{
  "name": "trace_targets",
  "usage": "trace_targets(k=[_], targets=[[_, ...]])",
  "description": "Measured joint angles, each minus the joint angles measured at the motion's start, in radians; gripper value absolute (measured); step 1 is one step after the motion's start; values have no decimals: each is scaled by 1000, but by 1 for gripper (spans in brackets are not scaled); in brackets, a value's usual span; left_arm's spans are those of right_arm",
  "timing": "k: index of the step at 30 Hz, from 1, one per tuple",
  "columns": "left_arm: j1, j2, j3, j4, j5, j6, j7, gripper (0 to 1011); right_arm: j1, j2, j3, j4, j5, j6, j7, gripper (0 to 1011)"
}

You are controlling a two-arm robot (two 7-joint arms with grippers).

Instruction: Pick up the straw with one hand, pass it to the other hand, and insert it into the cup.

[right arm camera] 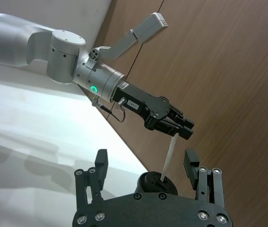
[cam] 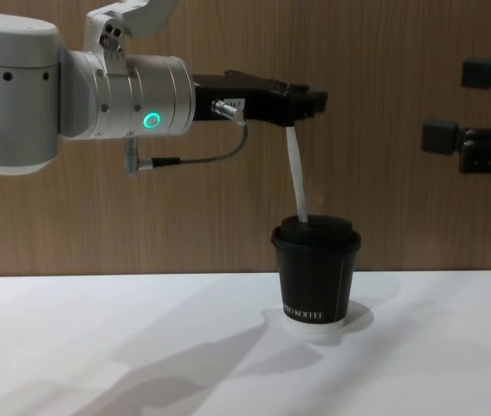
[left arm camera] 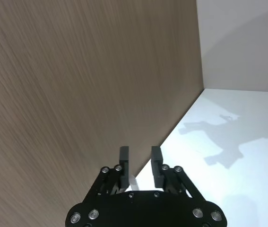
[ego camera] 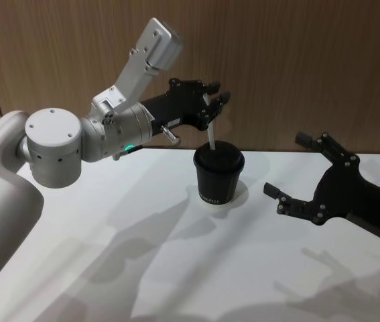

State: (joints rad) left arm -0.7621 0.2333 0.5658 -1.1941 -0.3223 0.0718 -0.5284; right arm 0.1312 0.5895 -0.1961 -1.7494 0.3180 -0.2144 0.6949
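While the white tabletop lies nearest w/ arm shadows across it, the small black paper cup w/ black domed lid, white lettering & white bottom rim stands upright on it, roughly mid-table in the head view. Right gripper, all-black w/ blocky square-ended fingers, hangs to the cup's right, apart from it, fingers spread wide & holding nothing; in the chest view its finger ends enter at the upper right edge. Its wrist cam looks over those spread fingers at the cup.

Long thin white straw stands nearly upright, slightly tilted, lower end in the lid's opening, upper end loose between the fingers of the left gripper, the black long-fingered one on a big silver cylindrical wrist w/ green ring light, reaching in from the left above the cup. Fingers opening around the straw top. Left wrist view shows two finger ends w/ a gap; straw can't be made out there.

Behind everything, brown wood-grain wall panel.
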Motion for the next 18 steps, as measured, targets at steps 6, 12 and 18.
trace_targets(k=[6,12,18], targets=[[-2,-3,0,5,1,-2,-2,433,0,0,0,0,0,0,0,1001],[-2,-5,0,8,2,-2,-2,656,0,0,0,0,0,0,0,1001],[-3,-6,0,10,2,-3,-3,832,0,0,0,0,0,0,0,1001]])
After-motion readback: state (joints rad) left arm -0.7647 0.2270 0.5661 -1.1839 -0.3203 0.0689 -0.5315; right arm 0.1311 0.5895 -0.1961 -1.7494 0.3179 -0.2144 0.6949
